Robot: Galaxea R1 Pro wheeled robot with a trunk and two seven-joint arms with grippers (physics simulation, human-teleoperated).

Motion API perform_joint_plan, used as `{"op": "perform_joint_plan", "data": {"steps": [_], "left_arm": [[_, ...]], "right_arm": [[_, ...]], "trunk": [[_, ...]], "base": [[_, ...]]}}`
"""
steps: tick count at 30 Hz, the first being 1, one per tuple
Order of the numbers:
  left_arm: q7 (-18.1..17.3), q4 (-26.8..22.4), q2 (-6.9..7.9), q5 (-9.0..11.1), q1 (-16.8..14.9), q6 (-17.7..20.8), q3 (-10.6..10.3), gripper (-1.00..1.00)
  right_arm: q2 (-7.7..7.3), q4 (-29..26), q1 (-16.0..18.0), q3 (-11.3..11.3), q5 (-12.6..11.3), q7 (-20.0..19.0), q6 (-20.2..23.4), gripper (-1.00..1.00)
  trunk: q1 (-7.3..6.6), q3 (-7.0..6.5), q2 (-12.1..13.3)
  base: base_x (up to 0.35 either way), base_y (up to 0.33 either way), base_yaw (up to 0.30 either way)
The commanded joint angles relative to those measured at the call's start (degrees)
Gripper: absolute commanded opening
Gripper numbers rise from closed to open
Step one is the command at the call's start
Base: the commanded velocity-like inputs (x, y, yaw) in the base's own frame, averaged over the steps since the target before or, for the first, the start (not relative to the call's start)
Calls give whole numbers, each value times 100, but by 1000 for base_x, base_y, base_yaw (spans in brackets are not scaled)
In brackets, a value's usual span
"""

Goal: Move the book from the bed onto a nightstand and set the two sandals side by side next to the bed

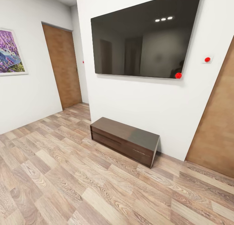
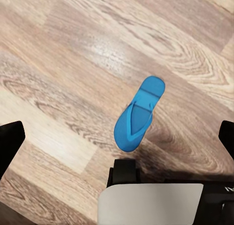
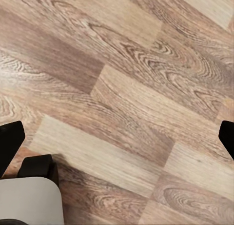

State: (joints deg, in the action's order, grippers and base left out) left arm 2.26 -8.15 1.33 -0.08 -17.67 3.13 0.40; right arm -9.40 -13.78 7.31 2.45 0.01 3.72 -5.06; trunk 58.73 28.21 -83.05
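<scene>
From the head view, there is a big black TV (image 1: 143, 33) on a white wall (image 1: 136, 104). Under it a long, low, dark brown bench (image 1: 125, 140) with drawers sits on the wood-plank floor (image 1: 65, 179), right against the wall. A brown door (image 1: 63, 67) stands far back on the left, and another brown door (image 1: 216, 121) is at the right edge. A purple flower picture (image 1: 9, 52) hangs on the left wall. A small red button (image 1: 207, 59) is on the wall by the TV.

In the left wrist view, one bright blue sandal (image 2: 139, 113) lies flat on the floor — it is between the two black fingertips (image 2: 9, 147) of the left tool (image 2: 117, 139), which are spread wide apart and touch nothing.

In the right wrist view, the right tool (image 3: 117, 137) is spread wide too — its dark fingertips (image 3: 9, 144) sit at the two edges, holding nothing, with bare wood planks below.
</scene>
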Motion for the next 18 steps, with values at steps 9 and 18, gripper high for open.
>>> {"op": "perform_joint_plan", "data": {"steps": [9, 18], "left_arm": [[11, 1, -1, -1, 0, -173, 4, 100], [11, 5, -2, -5, 0, -243, 4, 100]], "right_arm": [[1, 6, -1, 19, 8, -2, -28, 100], [5, 7, -1, 19, 0, -3, -29, 100]], "trunk": [[175, 149, -324], [373, 311, -685]], "base": [[0, 0, 0], [0, 0, 0]]}}
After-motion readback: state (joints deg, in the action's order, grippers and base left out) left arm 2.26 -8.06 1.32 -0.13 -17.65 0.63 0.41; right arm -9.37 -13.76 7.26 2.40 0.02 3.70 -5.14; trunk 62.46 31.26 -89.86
